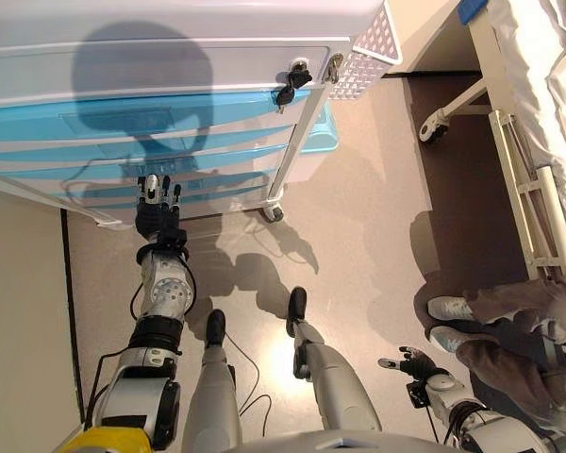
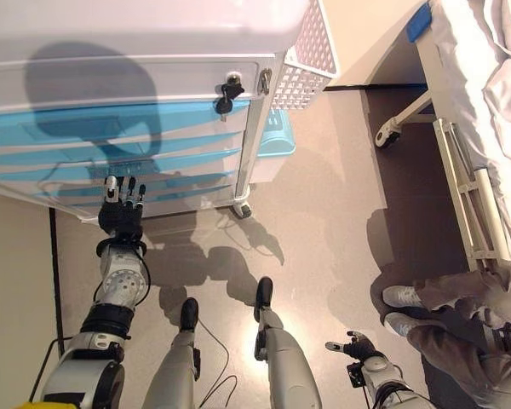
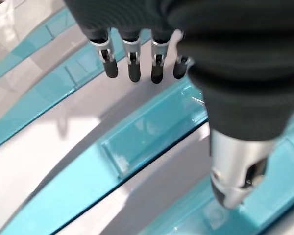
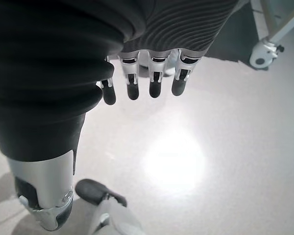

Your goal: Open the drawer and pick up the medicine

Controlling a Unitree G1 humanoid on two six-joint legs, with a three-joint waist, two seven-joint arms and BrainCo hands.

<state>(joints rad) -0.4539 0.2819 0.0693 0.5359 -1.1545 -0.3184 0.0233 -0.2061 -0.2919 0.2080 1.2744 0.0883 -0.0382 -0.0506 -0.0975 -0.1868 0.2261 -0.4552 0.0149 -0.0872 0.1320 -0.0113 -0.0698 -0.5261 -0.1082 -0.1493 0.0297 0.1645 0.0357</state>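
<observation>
A white cabinet on castors stands ahead, with several teal drawer fronts stacked down its face. All drawers are closed and no medicine shows. My left hand reaches up in front of the lower drawers, fingers straight and open, close to a teal front. In the left wrist view its fingertips hover just off a drawer's recessed teal handle. My right hand hangs low at the right, open over bare floor, holding nothing.
Black keys hang from a lock at the cabinet's upper right corner. A white perforated basket hangs on its right side. A hospital bed with a castor stands at the right. A person's shoes are near my right hand.
</observation>
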